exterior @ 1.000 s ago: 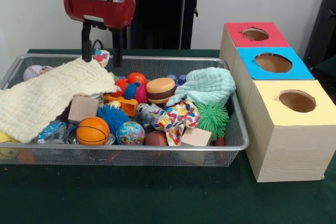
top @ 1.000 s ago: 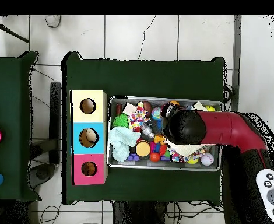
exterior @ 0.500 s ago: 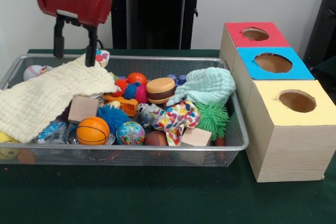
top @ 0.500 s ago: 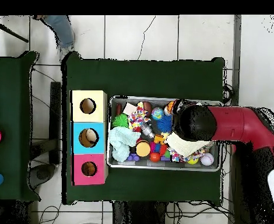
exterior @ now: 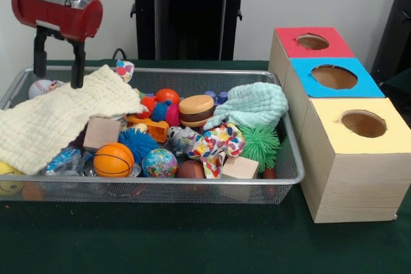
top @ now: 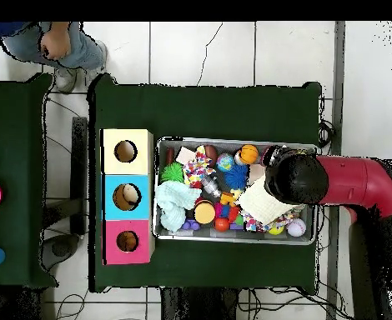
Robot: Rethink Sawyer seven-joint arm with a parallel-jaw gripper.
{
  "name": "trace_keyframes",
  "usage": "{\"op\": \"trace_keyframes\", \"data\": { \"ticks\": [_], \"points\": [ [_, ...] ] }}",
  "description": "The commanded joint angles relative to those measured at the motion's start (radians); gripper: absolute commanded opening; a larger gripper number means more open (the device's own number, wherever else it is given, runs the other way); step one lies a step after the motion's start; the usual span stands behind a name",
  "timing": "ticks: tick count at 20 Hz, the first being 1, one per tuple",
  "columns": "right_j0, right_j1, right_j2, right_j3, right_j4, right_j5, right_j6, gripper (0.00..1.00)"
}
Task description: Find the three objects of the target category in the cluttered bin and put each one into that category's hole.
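Over the bin's [exterior: 154, 187] left end the gripper [exterior: 59, 62] is hanging now, having slid sideways over the bin from nearer the middle a second ago. Its two black fingers [exterior: 78, 65] are standing fully open with nothing between them, tips just above the yellow cloth [exterior: 54, 117]. Nothing in the bin is looking disturbed by that move, so I'm judging no target has been picked yet and the search is only beginning.

Which category is wanted isn't shown, so I can't name the three objects; candidates are lying all through the bin. Balls are sitting along the near edge: an orange basketball [exterior: 113, 160], a globe ball [exterior: 159, 163] and a brown ball [exterior: 190, 170]. A baseball [exterior: 42, 86] is peeking out at the far left corner. Wooden blocks [exterior: 101, 133] are sitting left of centre and near the right front. Spiky toys, blue [exterior: 137, 142] and green [exterior: 261, 143], are lying mid-bin and right.

The yellow cloth is covering most of the left end and a green cloth [exterior: 252, 105] is draped at the far right, both likely hiding things and likely to snag the fingers. The three boxes are standing just beside the bin's right edge, with red [exterior: 313, 42], blue [exterior: 334, 77] and yellow [exterior: 363, 123] holes, well apart from the gripper. In the overhead view a person [top: 53, 43] is standing at the picture's top left corner, clear of the table.
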Motion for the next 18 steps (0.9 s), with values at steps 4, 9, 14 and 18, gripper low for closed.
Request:
{"op": "trace_keyframes", "data": {
  "ticks": [4,9,14,18],
  "points": [
    [-0.015,0.099,0.041,0.070,-0.087,-0.078,-0.172,1.00],
    [-0.009,0.118,0.028,0.093,-0.092,-0.097,-0.130,1.00],
    [0.009,0.130,0.010,0.076,-0.112,-0.104,-0.110,1.00],
    [0.035,0.148,-0.019,0.047,-0.143,-0.112,-0.076,1.00]
  ]
}}
